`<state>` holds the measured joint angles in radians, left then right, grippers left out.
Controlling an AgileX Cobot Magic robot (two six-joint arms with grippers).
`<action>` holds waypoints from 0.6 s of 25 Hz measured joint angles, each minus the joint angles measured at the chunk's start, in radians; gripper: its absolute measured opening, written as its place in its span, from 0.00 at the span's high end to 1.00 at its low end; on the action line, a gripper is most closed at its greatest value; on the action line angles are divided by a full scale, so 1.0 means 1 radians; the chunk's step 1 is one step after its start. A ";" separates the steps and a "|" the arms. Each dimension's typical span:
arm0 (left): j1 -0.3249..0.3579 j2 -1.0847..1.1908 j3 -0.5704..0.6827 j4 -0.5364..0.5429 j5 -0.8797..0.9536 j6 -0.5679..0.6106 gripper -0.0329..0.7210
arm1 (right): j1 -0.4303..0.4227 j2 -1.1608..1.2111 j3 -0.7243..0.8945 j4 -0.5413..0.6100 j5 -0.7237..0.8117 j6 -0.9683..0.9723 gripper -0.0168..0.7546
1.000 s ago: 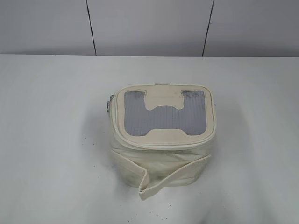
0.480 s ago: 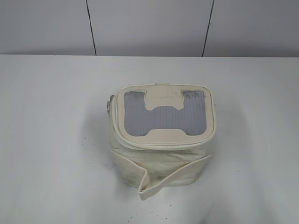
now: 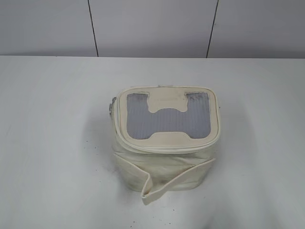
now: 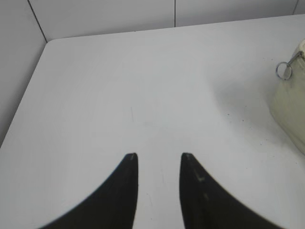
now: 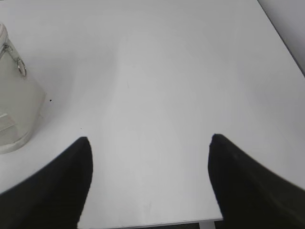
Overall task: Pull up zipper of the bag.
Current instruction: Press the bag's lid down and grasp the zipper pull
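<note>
Cream fabric marks the bag [image 3: 164,138], which stands alone near the middle of the white counter [image 3: 47,143], its top panel turned up toward the exterior camera. A grey H-shaped mesh window [image 3: 167,118] fills most of that panel, and the zipper [image 3: 167,148] runs as a pale track around the panel's edge. A cream strap [image 3: 176,179] wraps the front of the body, one end folded out at the lower front. On the bag's left side a small metal pull [image 3: 112,106] sticks out.

Neither arm shows in the exterior view. In the left wrist view the left gripper [image 4: 158,157] hangs over bare counter with its dark fingers parted by a narrow gap and nothing between them; the bag sits at the right edge of that view, well apart, with a silver loop pull [image 4: 284,70] hanging at its side. In the right wrist view the right gripper [image 5: 150,139] is spread wide and empty above the counter, and the bag lies at the left edge with another metal loop [image 5: 21,66] against its side.
</note>
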<state>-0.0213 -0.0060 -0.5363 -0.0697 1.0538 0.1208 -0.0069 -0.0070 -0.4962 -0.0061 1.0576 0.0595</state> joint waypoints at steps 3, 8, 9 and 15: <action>0.000 0.000 0.000 0.000 0.000 0.000 0.64 | 0.000 0.000 0.000 0.000 0.000 0.000 0.22; 0.000 0.000 0.000 0.000 0.000 0.000 0.64 | 0.000 0.000 0.000 0.000 0.000 0.000 0.22; 0.000 0.000 0.000 0.000 0.000 0.000 0.64 | 0.000 0.000 0.000 0.000 0.000 0.000 0.22; 0.000 0.000 0.000 0.000 0.000 0.000 0.64 | 0.000 0.000 0.000 0.000 0.000 0.000 0.22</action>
<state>-0.0213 -0.0060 -0.5363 -0.0697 1.0538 0.1208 -0.0069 -0.0070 -0.4962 -0.0061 1.0576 0.0595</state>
